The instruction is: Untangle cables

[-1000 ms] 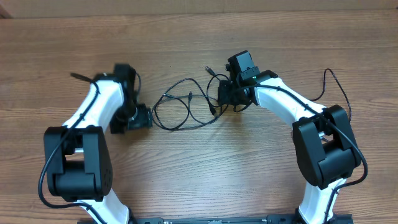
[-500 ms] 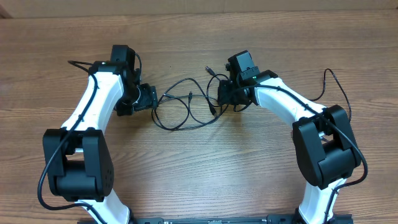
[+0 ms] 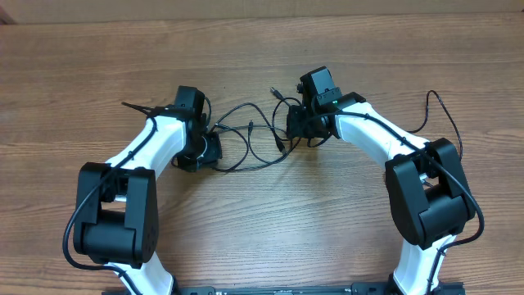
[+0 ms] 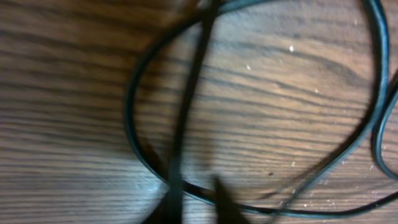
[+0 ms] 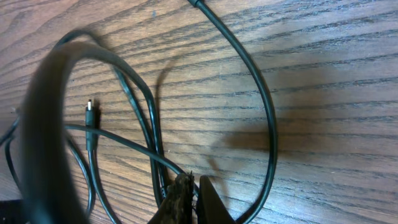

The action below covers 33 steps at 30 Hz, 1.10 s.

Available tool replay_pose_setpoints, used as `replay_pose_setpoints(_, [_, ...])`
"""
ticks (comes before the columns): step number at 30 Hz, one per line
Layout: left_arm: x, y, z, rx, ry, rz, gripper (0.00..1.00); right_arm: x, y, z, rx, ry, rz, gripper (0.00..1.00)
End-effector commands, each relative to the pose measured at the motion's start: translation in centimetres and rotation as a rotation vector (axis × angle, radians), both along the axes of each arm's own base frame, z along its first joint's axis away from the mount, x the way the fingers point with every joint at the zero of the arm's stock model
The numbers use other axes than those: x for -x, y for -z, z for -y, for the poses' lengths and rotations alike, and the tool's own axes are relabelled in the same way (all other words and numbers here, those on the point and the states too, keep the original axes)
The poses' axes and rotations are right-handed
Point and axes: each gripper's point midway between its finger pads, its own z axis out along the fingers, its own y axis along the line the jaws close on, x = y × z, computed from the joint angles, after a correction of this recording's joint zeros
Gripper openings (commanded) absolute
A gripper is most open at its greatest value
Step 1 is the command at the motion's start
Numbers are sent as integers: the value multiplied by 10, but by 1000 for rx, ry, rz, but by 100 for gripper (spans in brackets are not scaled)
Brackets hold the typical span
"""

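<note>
Loose loops here: the thin black cables (image 3: 246, 147) lie mid-worktop on the brown wood-grain table (image 3: 262, 49), a little toward its far edge. The tangle's long axis runs left to right between the two arms. The left gripper (image 3: 211, 149) sits at the tangle's left end, tips slightly apart, closing on a strand in its wrist view. The right gripper (image 3: 289, 129) is at the right end, tips squeezed tight on a strand. One small plug end (image 3: 273, 90) points toward the far edge.
</note>
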Motion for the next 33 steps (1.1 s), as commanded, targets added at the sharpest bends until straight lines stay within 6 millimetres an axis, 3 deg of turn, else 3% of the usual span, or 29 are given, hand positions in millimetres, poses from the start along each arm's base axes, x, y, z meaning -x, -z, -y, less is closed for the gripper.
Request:
replay_pose_setpoints(1, [2, -4, 0, 4, -1, -19, 4, -3, 2, 1, 8, 5, 5, 4])
replay_pose_setpoints(4, [-8, -27, -10, -7, 6, 4, 4, -2, 2, 1, 8, 5, 5, 4])
replay_pose_setpoints(7, [-27, -68, -28, -43, -33, 71, 4, -3, 2, 2, 13, 7, 6, 4])
replay_pose_setpoints(11, [-56, -150, -55, -65, -105, 257, 4, -3, 2, 2, 15, 8, 7, 4])
replay_pose_setpoints(14, [-66, -208, -74, -78, -156, 398, 4, -3, 2, 2, 15, 8, 7, 4])
replay_pose_setpoints(15, [-66, -236, -83, -75, -190, 467, 4, -3, 2, 3, 15, 8, 8, 4])
replay_pose_setpoints(20, [-52, -316, -114, -62, -336, 670, 4, -6, 1, 1, 9, 9, 19, 4])
replay_pose_setpoints(25, [-22, -372, -143, -61, -473, 841, 4, -12, -5, 6, -2, 22, 20, 4])
replay_pose_setpoints(29, [8, -403, -165, -75, -578, 934, 4, -23, -20, 17, -1, 53, 17, 4])
replay_pose_setpoints(33, [26, -417, -176, -96, -623, 979, 4, -39, -43, 32, -3, 93, 27, 4])
